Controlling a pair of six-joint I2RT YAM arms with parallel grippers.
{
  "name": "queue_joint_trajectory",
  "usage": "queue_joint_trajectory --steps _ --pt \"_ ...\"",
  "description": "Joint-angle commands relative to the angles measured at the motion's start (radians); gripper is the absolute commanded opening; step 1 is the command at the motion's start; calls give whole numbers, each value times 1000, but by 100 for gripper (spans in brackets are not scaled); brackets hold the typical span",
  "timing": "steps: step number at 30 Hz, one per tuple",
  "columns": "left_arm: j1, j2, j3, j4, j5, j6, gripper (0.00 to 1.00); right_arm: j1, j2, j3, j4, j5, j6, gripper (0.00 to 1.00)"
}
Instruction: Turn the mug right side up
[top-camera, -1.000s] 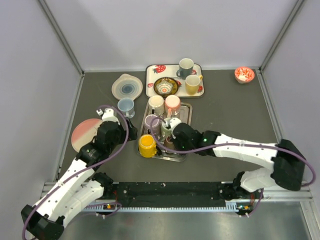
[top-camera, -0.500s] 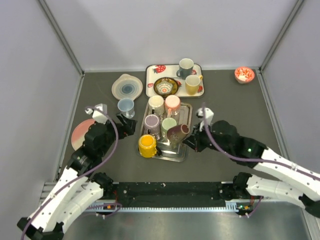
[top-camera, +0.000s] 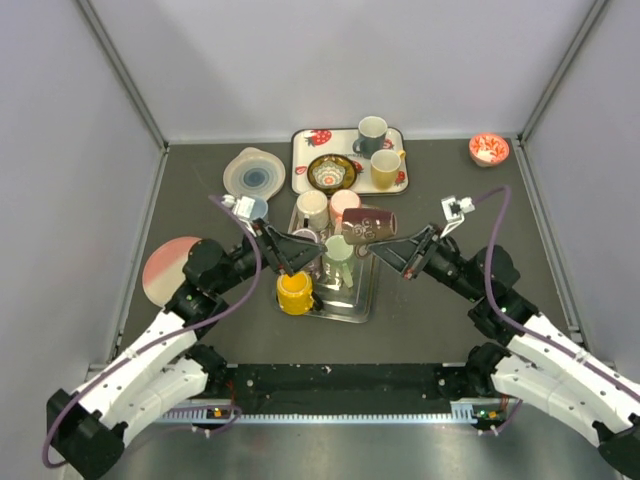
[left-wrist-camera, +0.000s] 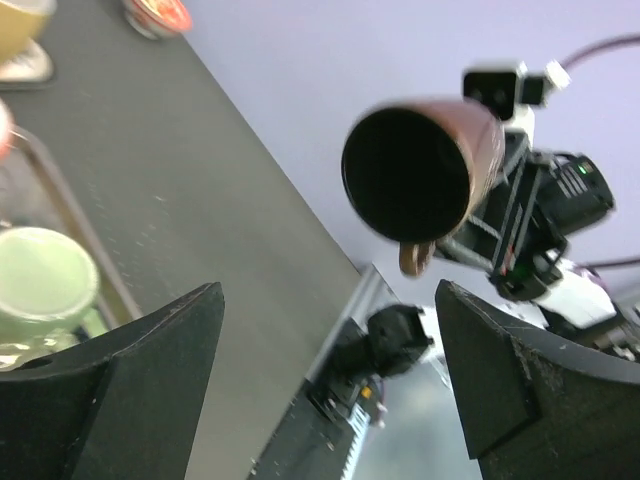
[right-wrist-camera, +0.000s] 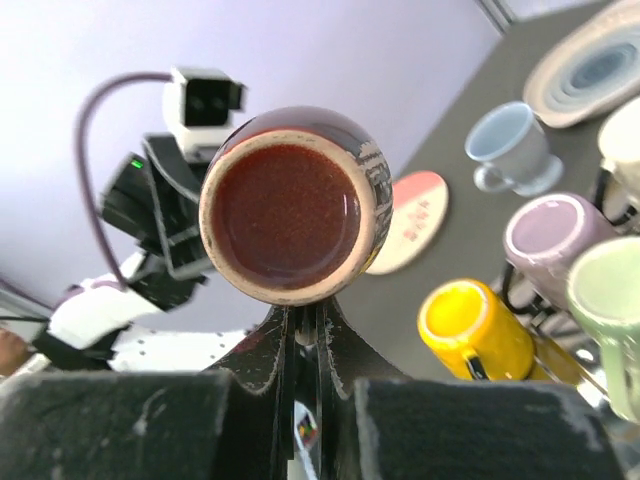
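Brown mug (top-camera: 368, 225): lay sideways aloft, pinched by right claw (top-camera: 398, 247). Left claw (top-camera: 290, 250) stood spread beside it. Risk: pinch might slip on turning, dropping it onto tray (top-camera: 350, 317) beneath.

In the centre I see a metal tray (top-camera: 352, 303) with a yellow mug (top-camera: 294, 291) at its lower-left corner, plus a green mug (top-camera: 338, 249), cream mug (top-camera: 313, 207) and pink mug (top-camera: 344, 202). Above it, a strawberry tray (top-camera: 303, 150) carries a bowl (top-camera: 331, 172), grey mug (top-camera: 371, 132) and tan mug (top-camera: 385, 167). To the left I see a blue cup (top-camera: 251, 210), blue plate (top-camera: 254, 173) and pink plate (top-camera: 168, 266). A red bowl (top-camera: 489, 150) sits upper right.
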Motion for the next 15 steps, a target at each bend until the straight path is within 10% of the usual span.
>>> queue_joint_trajectory --steps 1,15 --pt "-60 56 -12 271 117 -71 91 -69 12 -49 433 -91 211 0" --pt "-139 259 60 522 96 -107 82 -84 116 -68 583 -125 284 0"
